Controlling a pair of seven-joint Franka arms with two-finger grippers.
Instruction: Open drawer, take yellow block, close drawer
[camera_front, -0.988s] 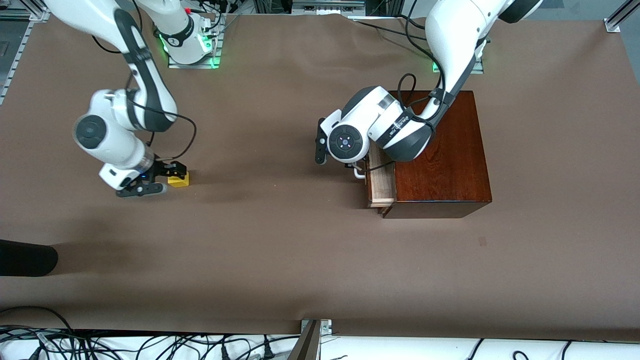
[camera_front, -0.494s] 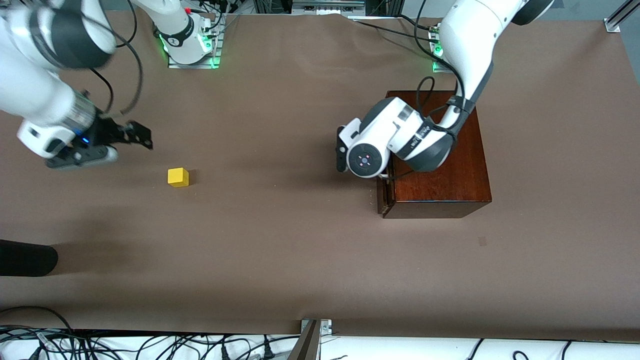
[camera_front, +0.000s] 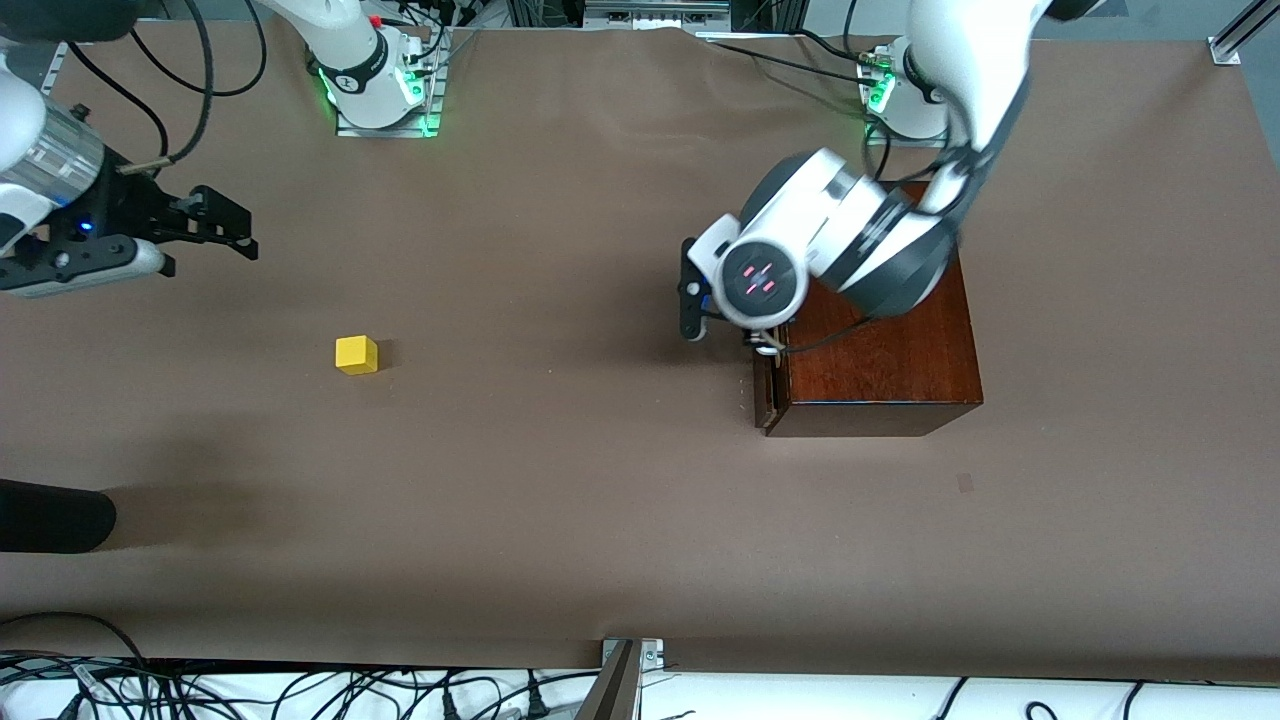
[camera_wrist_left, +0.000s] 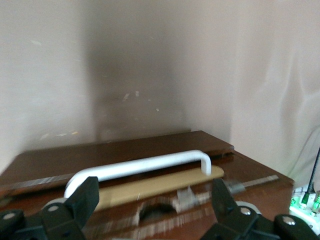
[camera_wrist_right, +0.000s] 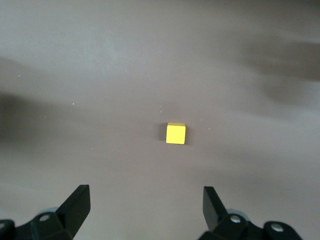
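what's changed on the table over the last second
The right gripper rose away from the yellow block toward its own end of the table, open. The left gripper pushed the drawer shut into the wooden box and is lifting off the white handle, open. The block and box stayed put.

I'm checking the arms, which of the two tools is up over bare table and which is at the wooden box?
The right tool hangs open over bare table, apart from the yellow block. The left tool, also open, is at the drawer handle of the wooden box.
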